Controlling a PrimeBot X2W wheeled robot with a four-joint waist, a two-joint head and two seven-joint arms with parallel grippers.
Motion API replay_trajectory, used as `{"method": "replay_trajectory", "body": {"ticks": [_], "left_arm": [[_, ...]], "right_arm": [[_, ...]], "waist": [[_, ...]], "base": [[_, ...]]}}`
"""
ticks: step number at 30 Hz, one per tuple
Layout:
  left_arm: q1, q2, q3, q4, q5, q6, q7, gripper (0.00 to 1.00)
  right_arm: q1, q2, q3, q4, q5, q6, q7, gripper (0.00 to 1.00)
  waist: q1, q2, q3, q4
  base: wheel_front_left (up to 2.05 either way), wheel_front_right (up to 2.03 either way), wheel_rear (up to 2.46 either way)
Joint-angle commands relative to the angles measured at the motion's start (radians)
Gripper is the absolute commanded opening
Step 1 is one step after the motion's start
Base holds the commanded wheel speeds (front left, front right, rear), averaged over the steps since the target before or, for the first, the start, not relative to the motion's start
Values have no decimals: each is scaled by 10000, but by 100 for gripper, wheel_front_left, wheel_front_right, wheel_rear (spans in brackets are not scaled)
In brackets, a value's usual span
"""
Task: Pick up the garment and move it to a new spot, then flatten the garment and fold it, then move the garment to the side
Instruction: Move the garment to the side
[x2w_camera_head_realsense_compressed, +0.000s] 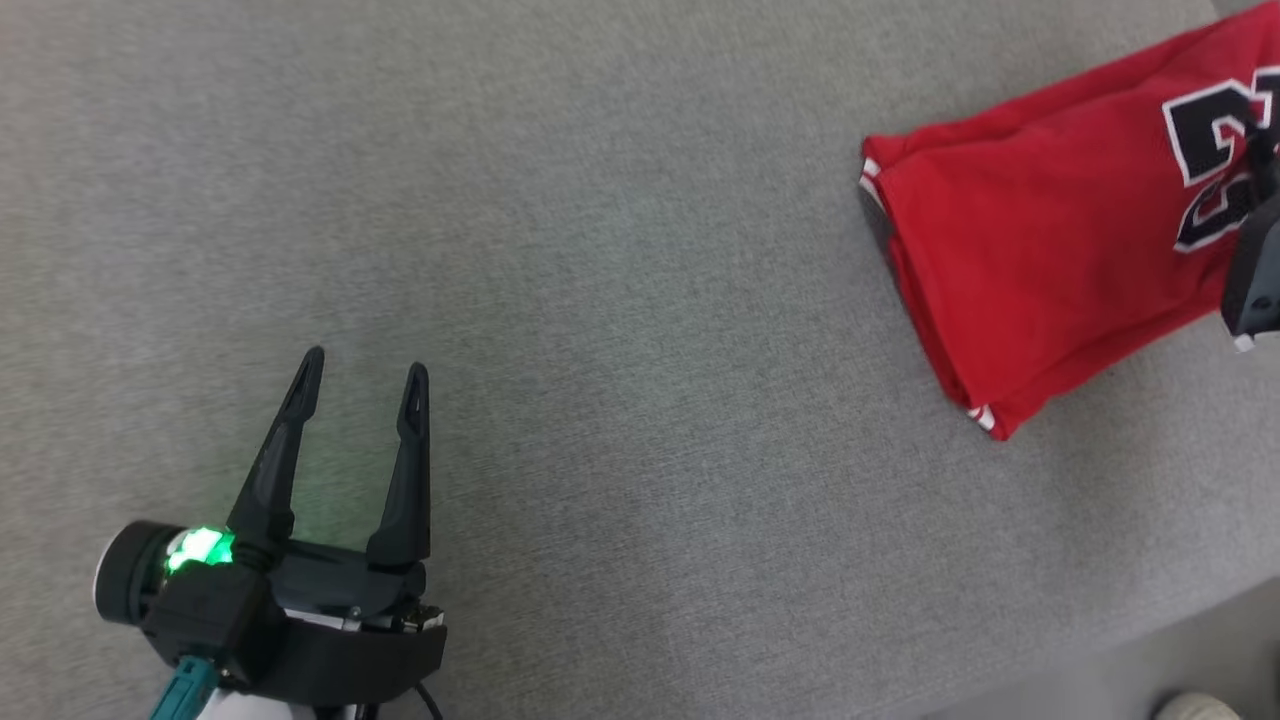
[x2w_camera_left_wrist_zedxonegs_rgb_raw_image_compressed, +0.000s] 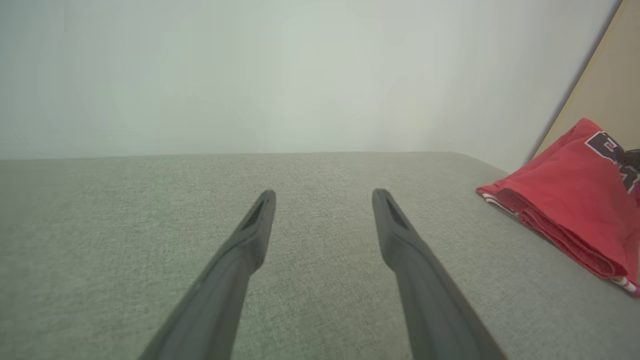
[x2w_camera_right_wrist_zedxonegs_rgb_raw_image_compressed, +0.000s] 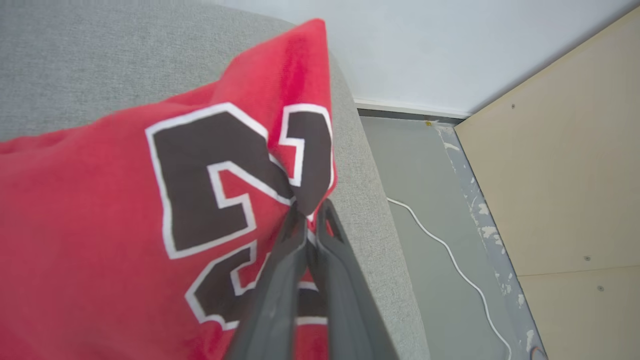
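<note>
- Head view: folded red jersey (x2w_camera_head_realsense_compressed: 1040, 250) lies at the far right of the grey pad (x2w_camera_head_realsense_compressed: 600, 300), near its edge.
- Left gripper (x2w_camera_head_realsense_compressed: 366, 360) sits low left, well apart from the jersey. Jaws are spread wide with nothing between them.
- Right wrist view: right gripper (x2w_camera_right_wrist_zedxonegs_rgb_raw_image_compressed: 312, 207) jaws are pinched on jersey fabric at the black number, by the pad's edge.
- White cable (x2w_camera_right_wrist_zedxonegs_rgb_raw_image_compressed: 435, 236) runs beyond that edge.
</note>
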Motion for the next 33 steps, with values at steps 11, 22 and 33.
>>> {"method": "replay_trajectory", "body": {"ticks": [11, 22, 33], "left_arm": [[-452, 753, -410, -298, 170, 10, -27, 100], [-600, 1011, -646, -7, 80, 4, 24, 100], [-573, 756, -567, 209, -145, 7, 6, 100]], "right_arm": [[-837, 112, -809, 953, -983, -31, -1812, 0], [-1129, 404, -1098, 1468, -1713, -31, -2972, 34], [-921, 475, -1313, 1463, -2164, -31, -3587, 100]], "waist": [[-1, -2, 1322, -1042], [-1, -2, 1634, -1194], [-1, -2, 958, -880]], "base": [[0, 0, 0], [0, 0, 0], [0, 0, 0]]}}
